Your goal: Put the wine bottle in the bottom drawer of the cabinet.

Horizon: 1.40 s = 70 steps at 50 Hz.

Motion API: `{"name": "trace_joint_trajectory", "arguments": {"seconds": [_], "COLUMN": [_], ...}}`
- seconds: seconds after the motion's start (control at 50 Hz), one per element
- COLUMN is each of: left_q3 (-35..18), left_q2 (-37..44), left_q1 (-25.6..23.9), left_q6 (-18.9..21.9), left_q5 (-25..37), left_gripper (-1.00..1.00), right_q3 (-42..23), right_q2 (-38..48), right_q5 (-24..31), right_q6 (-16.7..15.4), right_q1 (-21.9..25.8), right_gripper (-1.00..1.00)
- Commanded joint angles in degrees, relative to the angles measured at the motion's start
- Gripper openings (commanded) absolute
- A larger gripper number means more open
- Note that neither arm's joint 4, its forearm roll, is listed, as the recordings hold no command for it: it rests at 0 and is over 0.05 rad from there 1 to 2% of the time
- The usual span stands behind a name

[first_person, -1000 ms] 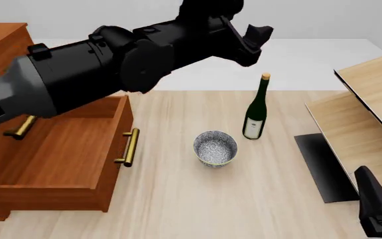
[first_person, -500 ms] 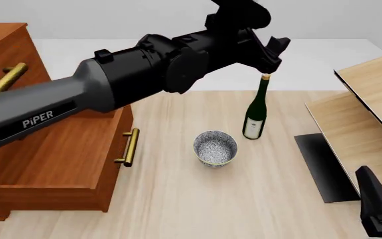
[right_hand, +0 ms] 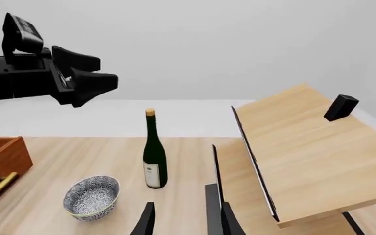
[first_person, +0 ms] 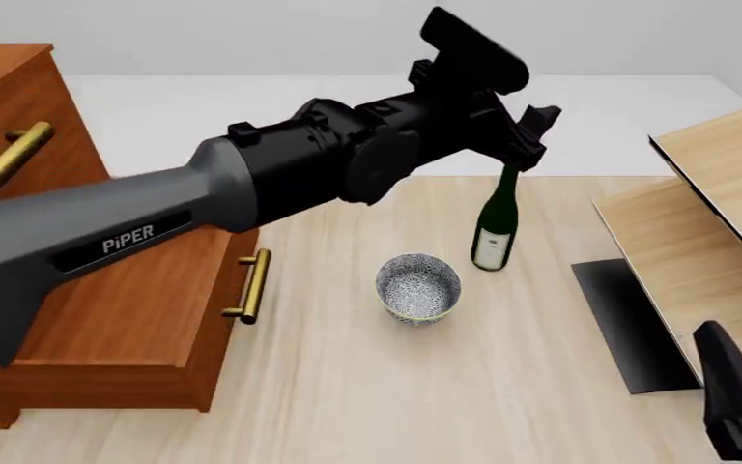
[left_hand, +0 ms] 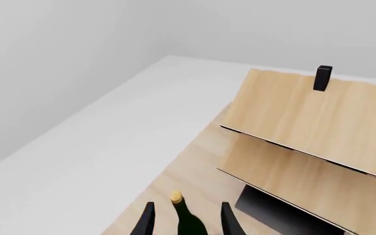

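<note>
Standing upright on the table [first_person: 345, 406], the wine bottle [first_person: 497, 224] is found at about one o'clock from the grey speckled bowl [first_person: 417, 286], well apart from the bottom drawer [first_person: 113, 319] pulled out of the cabinet [first_person: 11, 106]. It is judged heavy, rigid, slick and breakable; a grip around the neck or upper body is advised. Its long axis is vertical, cork at twelve o'clock. The left gripper [left_hand: 186, 220] is spread, fingers still short of the neck, probably not touching. The right gripper [right_hand: 182, 221] is parted, holding nothing
</note>
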Motion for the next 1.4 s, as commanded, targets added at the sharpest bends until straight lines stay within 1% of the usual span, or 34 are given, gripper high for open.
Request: {"name": "trace_joint_trajectory", "arguments": {"seconds": [0.02, 0.08, 0.1, 0.14, 0.26, 0.3, 0.7, 0.72, 0.74, 0.76, 0.78, 0.8, 0.84, 0.88, 0.94, 1.04, 1.08, 1.12, 1.22, 1.26, 1.3, 1.4], "left_q3": [-1.0, -1.2, -0.4, 0.4, 1.3, 1.9, 1.9, -0.3, 0.3, 0.5, -0.3, -1.7, -2.2, -2.1, -3.7, -6.1, -7.7, -8.5, -11.4, -11.5, -12.3, -13.2], "left_q2": [1.3, 1.5, 2.3, 2.8, 3.5, 3.3, 3.3, 5.4, 5.5, 5.4, 5.9, 7.1, 7.3, 7.2, 7.8, 9.6, 10.5, 11.4, 13.1, 13.3, 13.8, 14.9], "left_q1": [0.3, 0.4, 0.5, 0.4, 0.7, 0.6, 0.6, 1.3, 1.4, 1.3, 1.0, 1.6, 1.2, 1.8, 1.7, 2.0, 2.1, 2.2, 2.2, 2.1, 2.1, 1.9], "left_q6": [0.2, 0.4, 0.0, -0.1, -0.4, 0.2, 0.2, -0.5, 0.7, 0.7, -0.1, 0.4, 0.1, 1.4, 0.2, 0.9, 0.4, 1.4, 1.1, 1.7, 1.1, 1.5], "left_q5": [0.8, 1.2, -0.4, -1.3, -2.5, -2.9, -2.9, -0.9, -2.5, -3.1, -2.6, -1.7, -2.2, -3.1, -1.8, -1.0, -0.3, -0.3, 1.5, 0.9, 1.7, 1.7], "left_gripper": [1.00, 1.00, 1.00, 1.00, 1.00, 1.00, 1.00, 1.00, 1.00, 1.00, 1.00, 1.00, 1.00, 1.00, 1.00, 1.00, 1.00, 1.00, 1.00, 1.00, 1.00, 1.00], "right_q3": [-1.1, -1.6, -1.8, -1.9, -2.4, -2.3, -2.3, -2.5, -2.7, -2.8, -2.8, -2.9, -2.8, -2.8, -2.7, -2.6, -2.7, -2.7, -2.5, -2.4, -2.1, -2.0], "right_q2": [0.0, 0.0, 0.0, 0.0, 0.0, 0.0, 0.0, 0.0, 0.0, 0.0, 0.0, 0.0, 0.0, 0.0, 0.0, 0.0, 0.0, 0.0, 0.0, 0.0, 0.0, 0.0], "right_q5": [1.1, 1.6, 1.8, 1.9, 2.5, 2.7, 2.7, 2.8, 2.9, 3.0, 3.1, 3.2, 3.3, 3.4, 3.4, 3.4, 3.5, 3.4, 3.3, 3.3, 3.2, 3.0], "right_q6": [-0.1, -0.1, -0.2, -0.2, -0.3, -0.8, -0.8, -1.0, -1.0, -0.9, -0.9, -1.0, -0.9, -0.8, -0.6, -0.5, -0.6, -0.6, -0.6, -0.6, -0.5, -0.4], "right_q1": [0.2, 0.1, 0.1, 0.1, 0.2, 0.5, 0.5, 0.5, 0.4, 0.3, 0.2, 0.1, 0.1, 0.0, 0.1, 0.4, 0.4, 0.4, 0.3, 0.3, 0.4, 0.3], "right_gripper": [1.00, 1.00, 1.00, 1.00, 1.00, 1.00, 1.00, 1.00, 1.00, 1.00, 1.00, 1.00, 1.00, 1.00, 1.00, 1.00, 1.00, 1.00, 1.00, 1.00, 1.00, 1.00]}}
